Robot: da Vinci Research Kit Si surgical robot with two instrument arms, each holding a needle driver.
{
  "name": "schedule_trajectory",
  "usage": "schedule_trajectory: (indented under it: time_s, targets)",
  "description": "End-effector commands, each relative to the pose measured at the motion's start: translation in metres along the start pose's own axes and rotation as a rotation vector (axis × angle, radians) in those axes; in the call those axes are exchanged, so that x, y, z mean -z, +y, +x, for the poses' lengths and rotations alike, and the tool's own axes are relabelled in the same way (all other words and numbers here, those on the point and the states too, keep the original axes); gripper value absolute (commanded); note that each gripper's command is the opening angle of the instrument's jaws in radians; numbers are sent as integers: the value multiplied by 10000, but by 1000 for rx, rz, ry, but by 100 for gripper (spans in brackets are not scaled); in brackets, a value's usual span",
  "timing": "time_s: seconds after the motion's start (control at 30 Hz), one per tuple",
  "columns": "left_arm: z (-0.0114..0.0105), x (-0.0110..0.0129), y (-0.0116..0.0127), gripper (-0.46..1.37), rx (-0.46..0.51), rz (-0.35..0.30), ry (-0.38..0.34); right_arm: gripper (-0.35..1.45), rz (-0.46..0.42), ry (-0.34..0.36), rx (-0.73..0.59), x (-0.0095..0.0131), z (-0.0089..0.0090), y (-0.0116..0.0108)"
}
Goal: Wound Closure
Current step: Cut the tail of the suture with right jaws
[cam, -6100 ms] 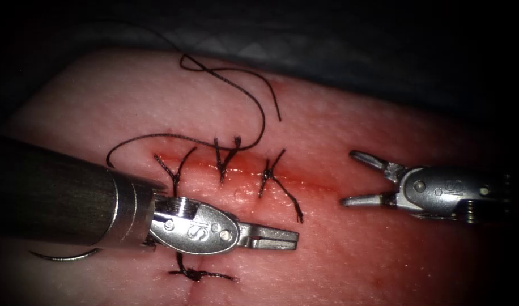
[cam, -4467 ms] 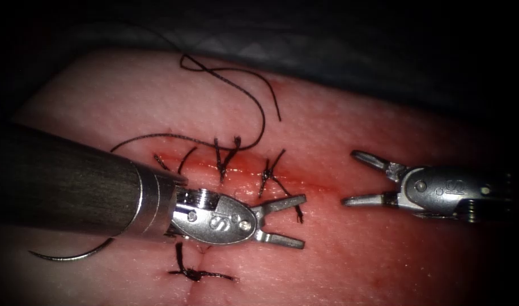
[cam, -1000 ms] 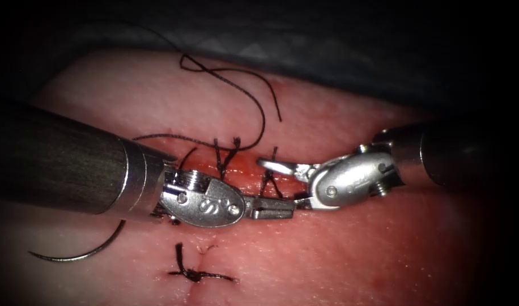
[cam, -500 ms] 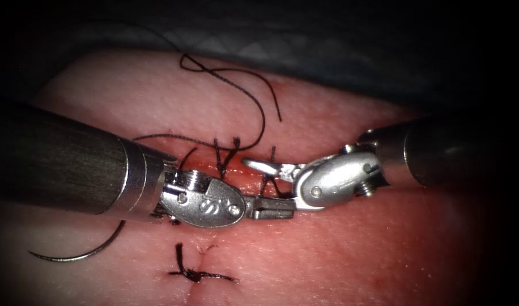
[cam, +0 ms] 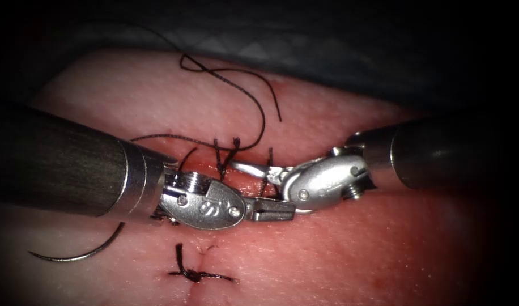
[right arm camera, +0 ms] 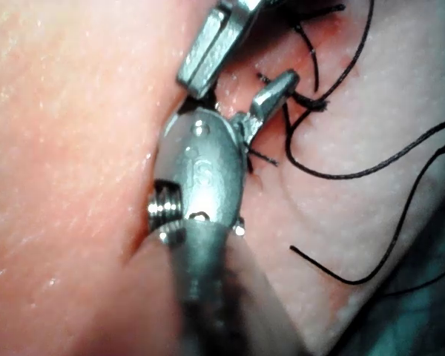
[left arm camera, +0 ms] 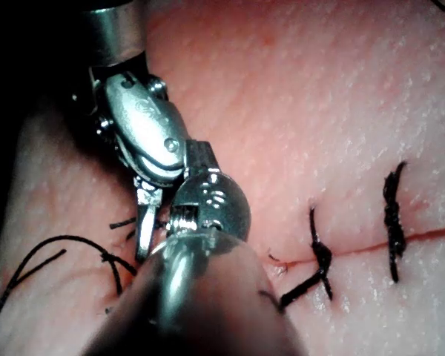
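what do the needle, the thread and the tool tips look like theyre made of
Needle: thin curved metal, probably steel, with a dull sheen; it lies loose on the tissue, held by neither tool.
Thread: dark, matte, seemingly braided fibre.
Left tool and right tool: polished silver metal, with bright highlights.

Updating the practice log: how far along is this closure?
Done: at least five knotted stitches cross the cut. In hand: the left claw is shut, apparently on the rightmost stitch's thread tail; the right claw stands open at that stitch. The needle lies free on the tissue, far left, in neither claw. Left: tails untrimmed; long thread loose.
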Motion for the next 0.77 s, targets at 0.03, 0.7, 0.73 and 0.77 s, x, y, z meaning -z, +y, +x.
schedule_trajectory:
  time_s: [0.03,0.7,0.73,0.77]
  targets:
    - [0,0,0,-35,0,-4,-2,115,1,0,0,-1,0,0]
    - [0,0,0,-35,0,-3,1,114,1,0,4,-3,1,1]
    - [0,0,0,-35,0,-3,1,114,1,0,4,-2,2,1]
    - [0,0,0,-35,0,-3,1,114,1,0,4,-2,2,1]
